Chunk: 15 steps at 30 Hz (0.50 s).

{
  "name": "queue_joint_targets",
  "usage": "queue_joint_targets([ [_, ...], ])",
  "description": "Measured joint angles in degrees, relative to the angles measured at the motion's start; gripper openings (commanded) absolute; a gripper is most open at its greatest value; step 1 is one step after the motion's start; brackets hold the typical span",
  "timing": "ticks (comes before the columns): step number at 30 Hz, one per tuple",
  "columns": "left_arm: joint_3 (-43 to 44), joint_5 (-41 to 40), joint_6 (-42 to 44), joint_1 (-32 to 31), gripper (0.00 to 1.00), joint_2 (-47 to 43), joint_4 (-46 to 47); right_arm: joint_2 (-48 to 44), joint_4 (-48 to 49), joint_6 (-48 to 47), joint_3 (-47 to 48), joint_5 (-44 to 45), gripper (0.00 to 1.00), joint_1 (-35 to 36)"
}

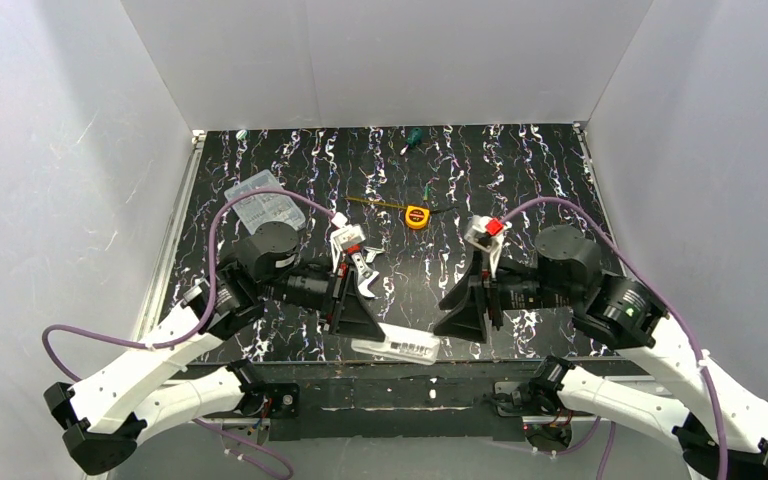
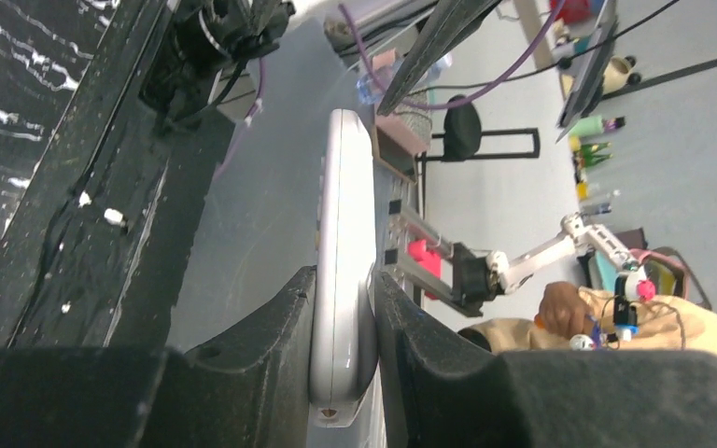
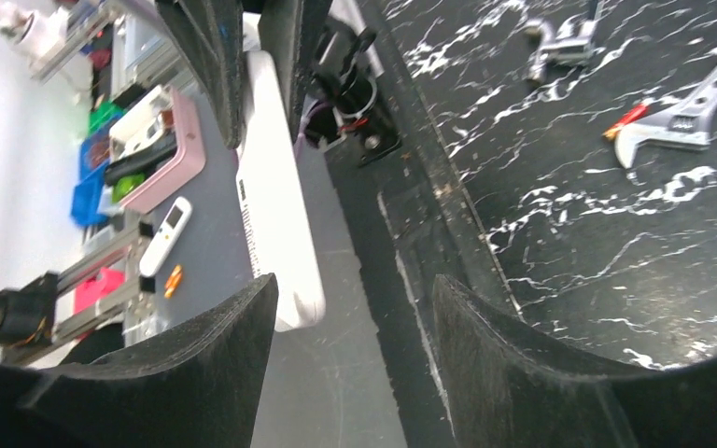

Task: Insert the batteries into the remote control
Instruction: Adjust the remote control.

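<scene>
Clamping one end of the slim white plastic remote control point(image 2: 345, 187), the left gripper point(image 2: 344, 289) has both fingers pressed against its broad front and back faces. Measured from the small round yellow tape measure point(image 1: 417, 216), the remote sits well toward the arm bases and slightly left, right at the near edge of the black marbled table point(image 1: 520, 180). The right gripper point(image 3: 355, 285), toward the bases and slightly right of the tape measure, is spread wide and empty, with one finger just beside the remote's free end.

My judgement is that a nudge from that finger could pivot the remote in so small a pinch. A slip this close to the edge would drop it off the table. A red and yellow battery can be made out by the wrench on the table, but loading looks some way off.
</scene>
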Motion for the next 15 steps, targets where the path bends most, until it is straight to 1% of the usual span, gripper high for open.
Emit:
queue_joint_targets([
  [7,3.3,-0.3,11.6,0.0,0.0,0.1,-12.5,2.4,0.9,-0.1,0.0,-7.6,0.69,0.0],
  [12,4.2,-1.8,16.9,0.0,0.0,0.2,-15.9,2.7,4.0,0.0,-0.3,-9.9,0.69,0.0],
  [15,4.8,-1.8,18.6,0.0,0.0,1.1,-16.1,3.9,5.2,-0.3,-0.3,-10.7,0.69,0.0],
])
